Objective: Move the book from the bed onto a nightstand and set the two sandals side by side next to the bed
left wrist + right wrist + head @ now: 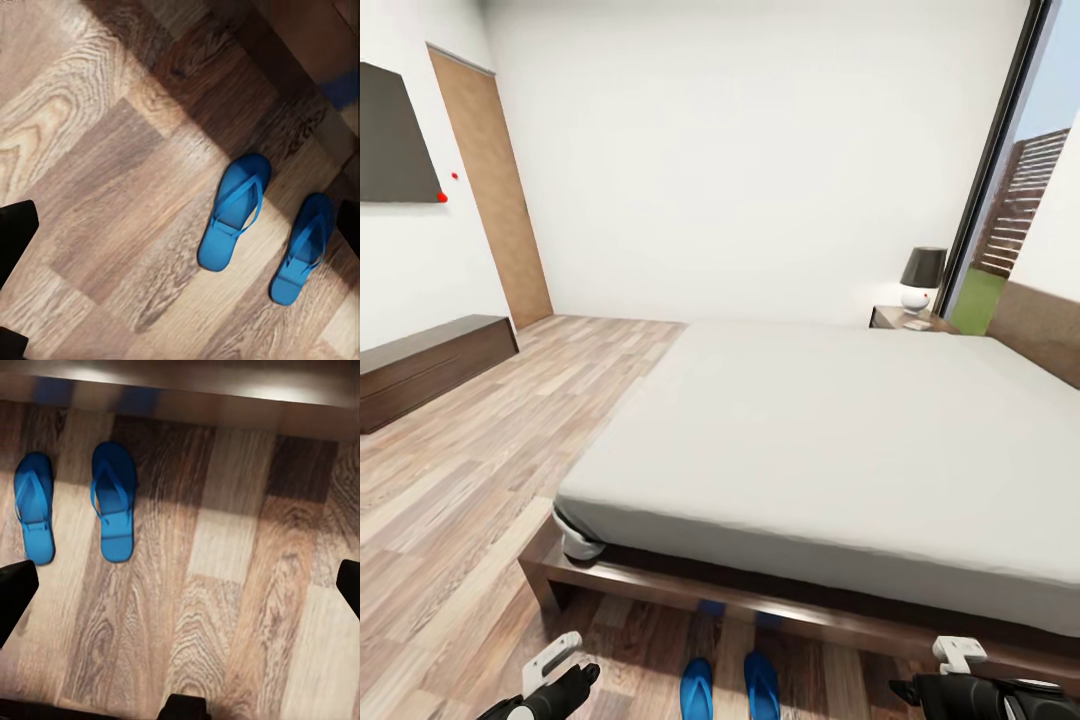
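Two sandals (730, 686) are seen side by side on floor (480, 470) at bed (840, 430) foot edge; left gripper (180, 225) and right gripper (180, 585) fingers are spread apart, empty.

I hold both arms low and forward. My left gripper (565, 665) hangs with fingers spread wide, gripping nothing. My right gripper (945, 665) sits at the same height, its dark fingertips (16, 585) likewise parted and empty.
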Controlling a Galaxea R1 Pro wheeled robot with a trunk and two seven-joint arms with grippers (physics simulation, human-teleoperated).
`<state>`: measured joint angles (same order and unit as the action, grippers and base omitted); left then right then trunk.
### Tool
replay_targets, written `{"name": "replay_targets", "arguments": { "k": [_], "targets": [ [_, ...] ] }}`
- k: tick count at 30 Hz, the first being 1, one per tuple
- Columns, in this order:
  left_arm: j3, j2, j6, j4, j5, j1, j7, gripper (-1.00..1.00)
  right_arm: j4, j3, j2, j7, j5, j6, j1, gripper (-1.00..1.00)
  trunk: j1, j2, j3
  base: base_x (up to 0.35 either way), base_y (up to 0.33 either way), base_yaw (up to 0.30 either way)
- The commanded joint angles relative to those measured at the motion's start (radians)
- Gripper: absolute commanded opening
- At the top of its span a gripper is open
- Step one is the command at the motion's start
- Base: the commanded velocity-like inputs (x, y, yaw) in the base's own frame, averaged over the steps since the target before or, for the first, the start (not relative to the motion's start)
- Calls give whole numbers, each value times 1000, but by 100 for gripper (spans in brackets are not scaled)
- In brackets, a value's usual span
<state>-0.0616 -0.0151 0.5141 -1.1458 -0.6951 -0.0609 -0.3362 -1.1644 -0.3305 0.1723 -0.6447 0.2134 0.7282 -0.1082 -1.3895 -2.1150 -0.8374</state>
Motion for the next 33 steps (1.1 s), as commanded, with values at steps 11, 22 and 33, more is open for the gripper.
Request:
{"name": "replay_targets", "arguments": {
  "k": [11, 22, 33],
  "targets": [
    [0, 0, 3, 6, -11, -1, -6, 100, -1, -2, 2, -13, 12, 5, -1, 100, 42, 77, 34, 0, 0, 0],
    [1, 0, 1, 100, -11, -35, -1, 100, 53, -5, 17, -6, 13, -14, -5, 100, 85, 154, 68, 0, 0, 0],
    [-1, -17, -15, 152, -11, -50, 1, 100, 144, -4, 88, -5, 12, -70, -18, 100, 127, 231, 102, 0, 0, 0]
  ]
}}
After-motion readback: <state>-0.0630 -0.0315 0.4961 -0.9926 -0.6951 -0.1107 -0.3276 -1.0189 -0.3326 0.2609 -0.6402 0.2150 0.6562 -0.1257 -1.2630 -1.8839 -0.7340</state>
